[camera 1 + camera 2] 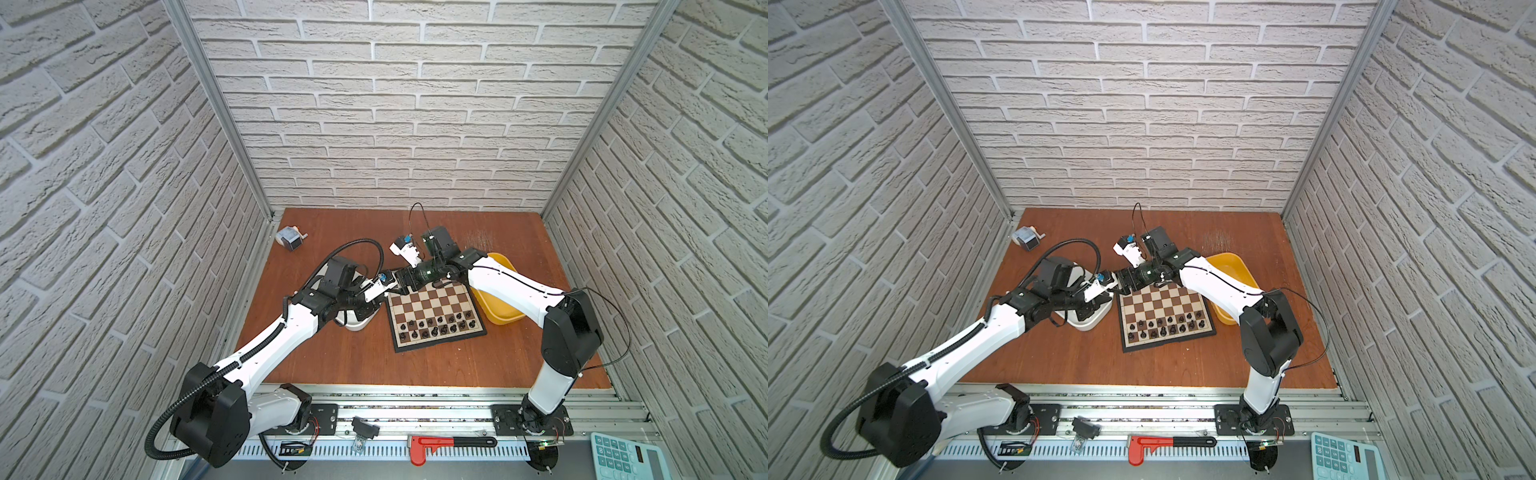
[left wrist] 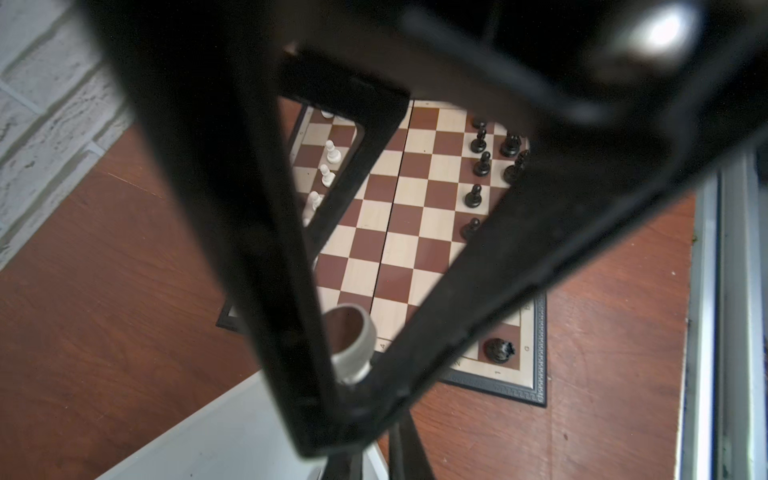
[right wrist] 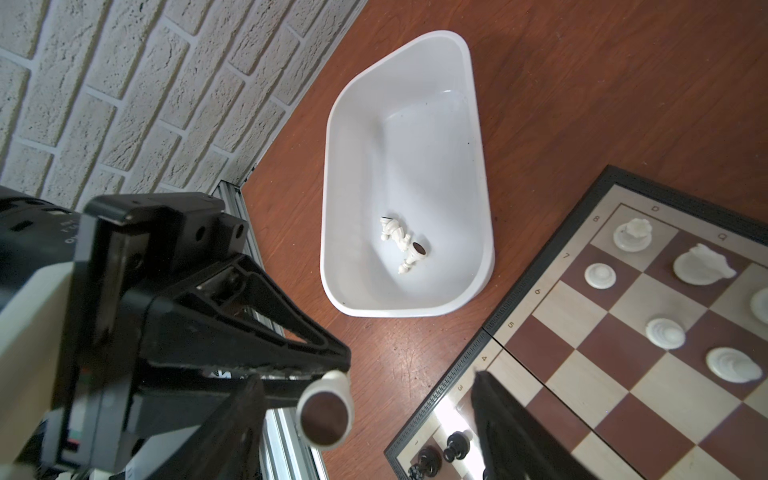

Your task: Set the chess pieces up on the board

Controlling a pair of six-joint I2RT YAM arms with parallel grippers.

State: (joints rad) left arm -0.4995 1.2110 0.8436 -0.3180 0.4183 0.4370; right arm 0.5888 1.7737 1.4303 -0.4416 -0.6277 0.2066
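Note:
The board [image 1: 432, 300] [image 1: 1163, 302] lies mid-table, with black chess pieces [image 1: 436, 326] on its two near rows. Several white pieces [image 3: 665, 332] [image 2: 332, 151] stand along its far side. My left gripper [image 1: 390, 285] [image 3: 338, 370] hangs just off the board's far-left corner. It is shut on a white chess piece [image 3: 326, 411] [image 2: 353, 345] whose brown felt base points at the right wrist camera. My right gripper [image 1: 401, 284] [image 3: 365, 380] faces it, open. That piece sits in the gap between its fingers, touching neither.
A white tub [image 3: 415, 124] [image 1: 357, 325] left of the board holds a few lying white pieces [image 3: 401, 243]. A yellow tub [image 1: 498, 307] sits right of the board under my right arm. A small grey gadget [image 1: 291, 239] lies far left. Brick walls close three sides.

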